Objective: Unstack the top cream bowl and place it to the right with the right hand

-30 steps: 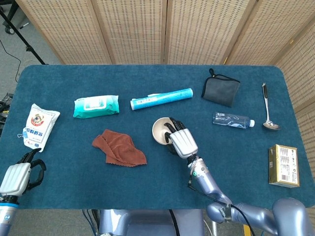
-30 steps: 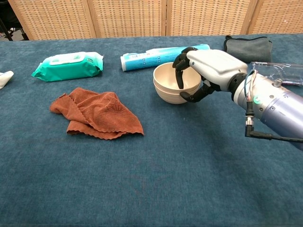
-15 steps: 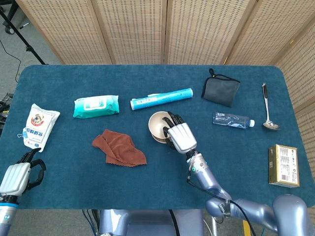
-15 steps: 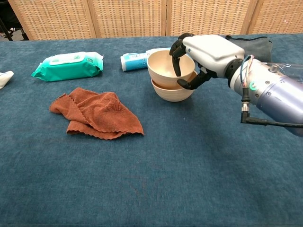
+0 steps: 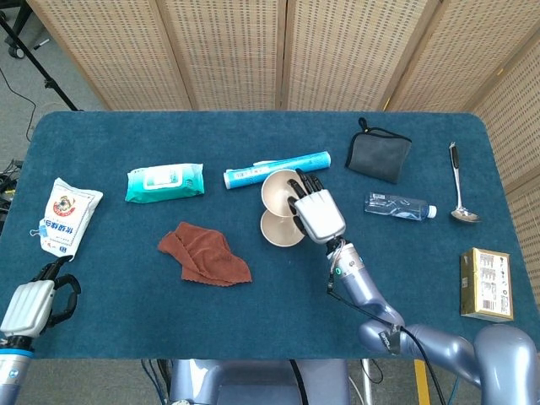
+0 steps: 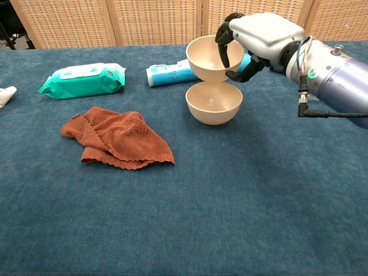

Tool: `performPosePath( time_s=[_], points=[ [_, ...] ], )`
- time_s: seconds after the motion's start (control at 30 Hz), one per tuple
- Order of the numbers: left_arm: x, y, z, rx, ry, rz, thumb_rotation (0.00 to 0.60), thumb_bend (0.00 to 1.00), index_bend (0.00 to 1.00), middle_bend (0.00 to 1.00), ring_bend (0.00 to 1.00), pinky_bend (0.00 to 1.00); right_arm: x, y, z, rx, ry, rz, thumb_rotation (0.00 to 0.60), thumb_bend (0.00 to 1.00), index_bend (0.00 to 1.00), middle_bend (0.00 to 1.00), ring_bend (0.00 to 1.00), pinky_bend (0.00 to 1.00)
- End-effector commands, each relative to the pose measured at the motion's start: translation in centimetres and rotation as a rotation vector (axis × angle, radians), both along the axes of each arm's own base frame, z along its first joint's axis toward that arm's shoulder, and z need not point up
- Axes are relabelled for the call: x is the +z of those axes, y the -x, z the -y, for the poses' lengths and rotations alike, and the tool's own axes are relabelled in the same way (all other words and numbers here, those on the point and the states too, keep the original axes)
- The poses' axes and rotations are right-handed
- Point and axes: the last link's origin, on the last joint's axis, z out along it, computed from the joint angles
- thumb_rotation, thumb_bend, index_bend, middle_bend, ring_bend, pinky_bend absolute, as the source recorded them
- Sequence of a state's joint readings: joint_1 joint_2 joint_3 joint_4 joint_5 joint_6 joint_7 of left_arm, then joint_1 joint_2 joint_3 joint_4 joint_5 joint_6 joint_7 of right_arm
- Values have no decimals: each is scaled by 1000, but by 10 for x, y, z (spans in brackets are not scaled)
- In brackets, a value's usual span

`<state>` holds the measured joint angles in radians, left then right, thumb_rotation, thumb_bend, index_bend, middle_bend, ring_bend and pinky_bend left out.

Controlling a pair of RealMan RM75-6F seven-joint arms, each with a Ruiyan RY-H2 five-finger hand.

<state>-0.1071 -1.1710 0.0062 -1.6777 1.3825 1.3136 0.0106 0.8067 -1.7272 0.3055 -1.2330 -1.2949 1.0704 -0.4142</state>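
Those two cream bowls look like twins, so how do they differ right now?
The upper bowl is in the air, gripped at its rim by the right hand; the lower bowl sits on the table, untouched. The upper bowl tilts slightly; the lower bowl is upright. Both are cream, empty and look alike in shape.

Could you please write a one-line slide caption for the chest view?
Right hand holds the top cream bowl lifted clear above the bottom bowl, beside a brown cloth.
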Motion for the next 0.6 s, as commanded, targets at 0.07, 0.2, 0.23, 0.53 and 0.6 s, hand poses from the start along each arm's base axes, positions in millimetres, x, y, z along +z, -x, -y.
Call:
performPosePath(
  time_s=[0.07, 0.2, 0.23, 0.53, 0.6],
  points=[
    [-1, 0, 1, -1, 2, 1, 600, 515, 578, 168, 157, 350, 5, 5, 6, -10, 16, -23, 600, 414, 603, 222, 49, 166],
    [-2, -1, 1, -2, 8, 2, 600, 515, 579, 168, 157, 350, 13, 19, 15, -32, 48, -81, 600, 414, 605, 222, 50, 166],
    [-2, -1, 1, -2, 9, 2, 600, 515, 579, 168, 157, 350, 14, 20, 17, -32, 50, -87, 600, 414, 605, 222, 50, 166],
    [-5, 0, 3, 2, 23, 1, 600, 515, 581, 168, 157, 350, 28, 34, 37, -49, 93, -168, 600, 414, 607, 222, 51, 166],
    [-6, 0, 3, 3, 25, 1, 600, 515, 582, 168, 157, 350, 31, 37, 39, -56, 98, -175, 600, 414, 607, 222, 51, 166]
  ],
)
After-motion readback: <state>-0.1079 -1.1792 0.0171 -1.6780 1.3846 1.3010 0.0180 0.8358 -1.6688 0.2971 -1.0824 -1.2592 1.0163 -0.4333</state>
